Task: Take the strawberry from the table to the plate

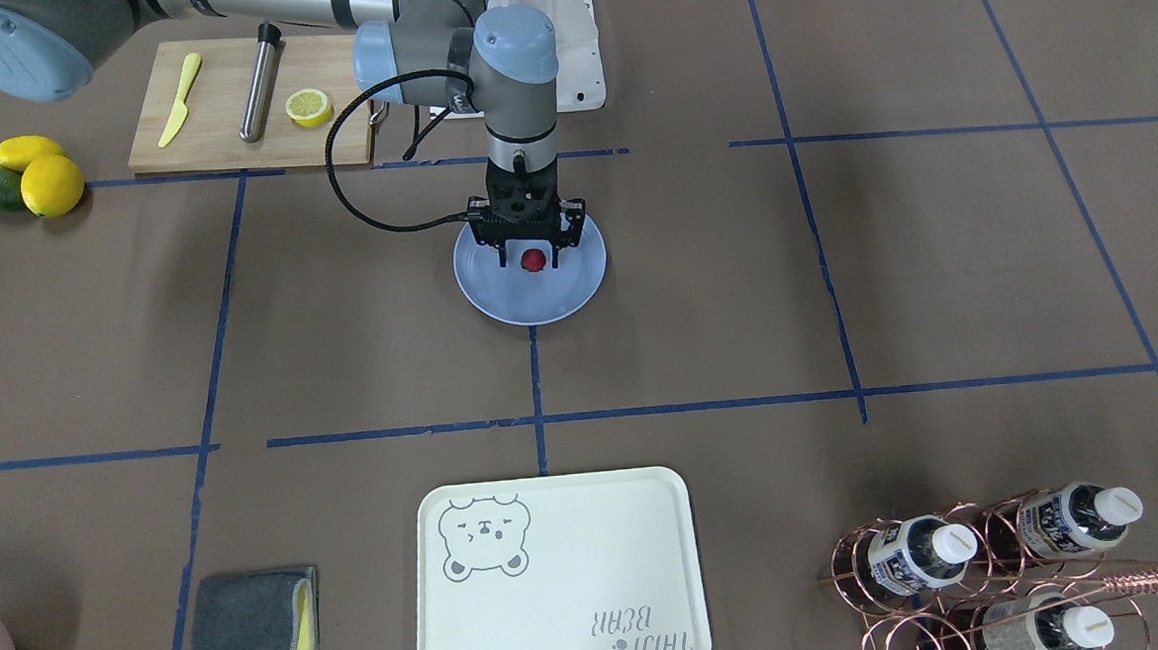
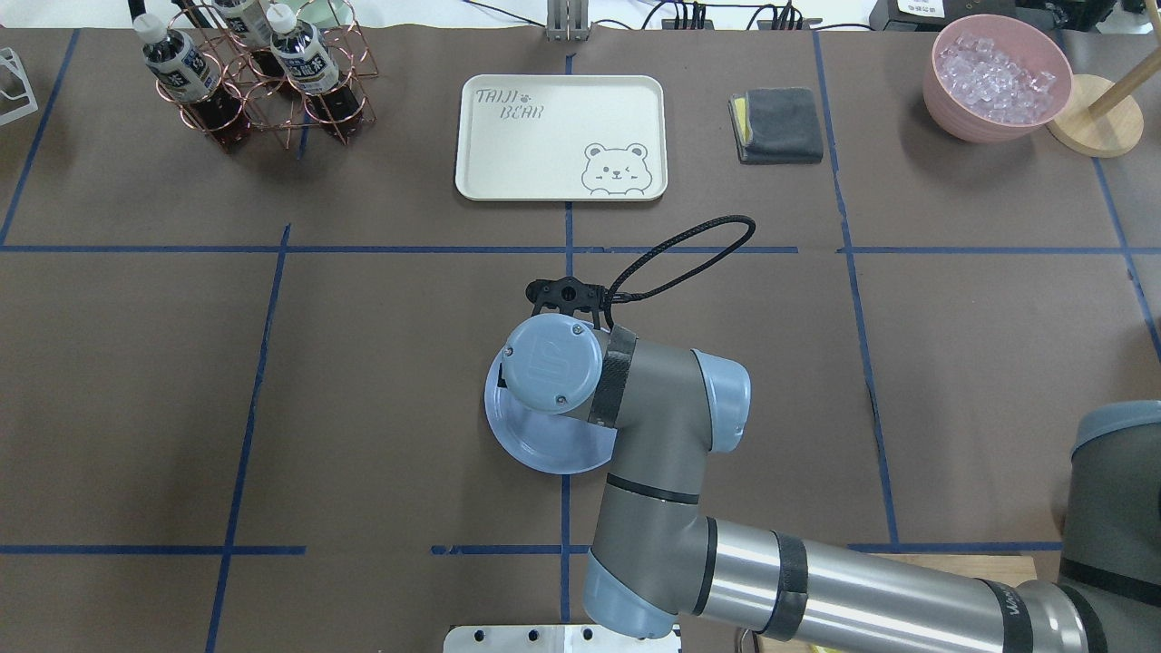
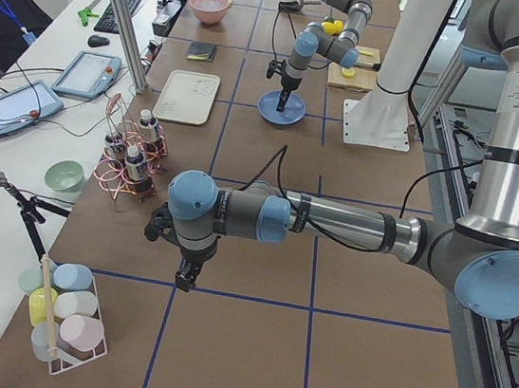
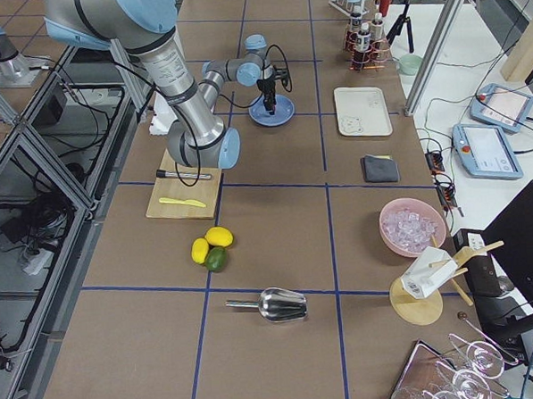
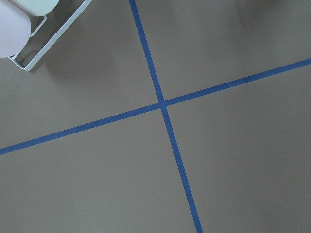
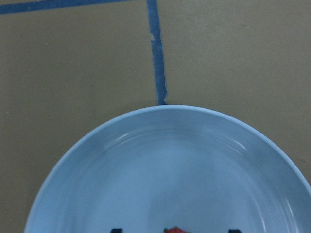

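The strawberry is a small dark-red berry lying on the light-blue plate near the middle of the table. My right gripper points straight down over the plate and is open, one finger on each side of the berry with a gap to both. The right wrist view shows the plate from above, with the berry's top at the bottom edge between two dark fingertips. From overhead, my wrist hides the berry and most of the plate. My left gripper hangs over bare table far from the plate; I cannot tell its state.
A wooden board holds a lemon half, a yellow knife and a metal tool. Lemons and an avocado lie beside it. A cream bear tray, a grey cloth and a bottle rack line the operators' side.
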Controlling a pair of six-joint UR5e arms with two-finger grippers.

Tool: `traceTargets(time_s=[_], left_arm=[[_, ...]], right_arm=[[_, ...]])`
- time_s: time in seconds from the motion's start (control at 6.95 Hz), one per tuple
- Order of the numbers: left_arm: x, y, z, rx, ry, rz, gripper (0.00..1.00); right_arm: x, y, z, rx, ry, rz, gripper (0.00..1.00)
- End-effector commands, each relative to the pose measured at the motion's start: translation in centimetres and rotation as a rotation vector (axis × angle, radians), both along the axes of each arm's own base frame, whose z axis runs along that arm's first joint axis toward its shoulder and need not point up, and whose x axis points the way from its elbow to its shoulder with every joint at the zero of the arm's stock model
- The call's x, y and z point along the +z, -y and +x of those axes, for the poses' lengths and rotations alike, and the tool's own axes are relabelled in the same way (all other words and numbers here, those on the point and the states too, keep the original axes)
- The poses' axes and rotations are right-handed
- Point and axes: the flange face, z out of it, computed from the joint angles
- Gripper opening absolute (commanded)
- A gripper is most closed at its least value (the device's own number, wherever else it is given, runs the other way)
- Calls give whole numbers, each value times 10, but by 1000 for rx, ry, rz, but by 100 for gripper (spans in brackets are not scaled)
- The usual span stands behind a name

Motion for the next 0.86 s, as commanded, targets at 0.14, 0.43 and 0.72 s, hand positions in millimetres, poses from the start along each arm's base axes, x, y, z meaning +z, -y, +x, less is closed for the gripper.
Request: traceTargets(time_s=[0.14,0.43,0.72], left_arm=[[1,0,0,0,2,0,100],[6,0,1,3,4,-12,100],[6,0,1,2,13,-15,100]], right_arm=[[-34,19,48,21,42,11,100],[-27,81,175,-48,-13,26,100],[57,159,312,-216,-71,112,100]])
